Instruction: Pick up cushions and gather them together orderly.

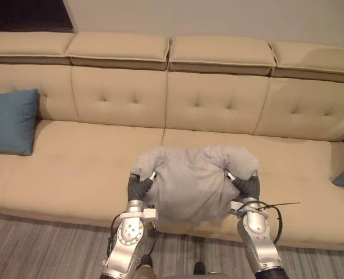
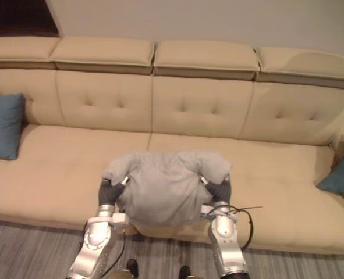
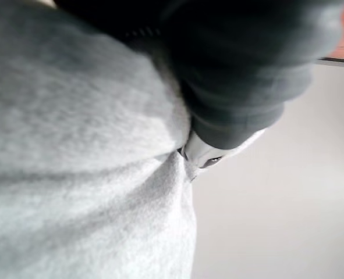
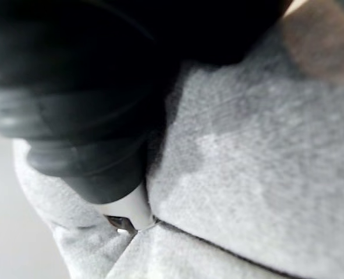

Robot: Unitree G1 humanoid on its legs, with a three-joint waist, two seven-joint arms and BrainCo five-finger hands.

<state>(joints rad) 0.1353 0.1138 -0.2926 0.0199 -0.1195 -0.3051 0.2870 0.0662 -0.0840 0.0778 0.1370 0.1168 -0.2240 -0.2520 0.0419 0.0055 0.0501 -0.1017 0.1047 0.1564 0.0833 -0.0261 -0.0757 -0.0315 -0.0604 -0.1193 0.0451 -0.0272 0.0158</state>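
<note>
1. Grey cushion (image 1: 189, 183) is held up in front of the sofa (image 1: 73, 168), at the middle of its front edge. Its lower part hangs past the seat over the floor (image 1: 43, 250).
2. Left hand (image 1: 138, 187) and right hand (image 1: 247, 186) each clamp one upper side of it. The corners bunch up above the hands, so it looks like a two-sided grip to keep a soft, floppy thing level.
3. Fingers: in each wrist view one silver digit (image 3: 198, 154) (image 4: 128, 209) digs into a fold of the grey cloth, pinching it. The other fingers are buried in the fabric, so I can't tell how far they curl.
4. Blue cushion (image 1: 9, 121) leans at the sofa's left end, well apart. Second blue cushion (image 2: 343, 168) sits at the right end, cut off by the frame edge.
5. Judgement: the grey one is mid-carry and nothing is gathered yet. The target end isn't clear.
6. The cushion's underside and its back face are hidden.
</note>
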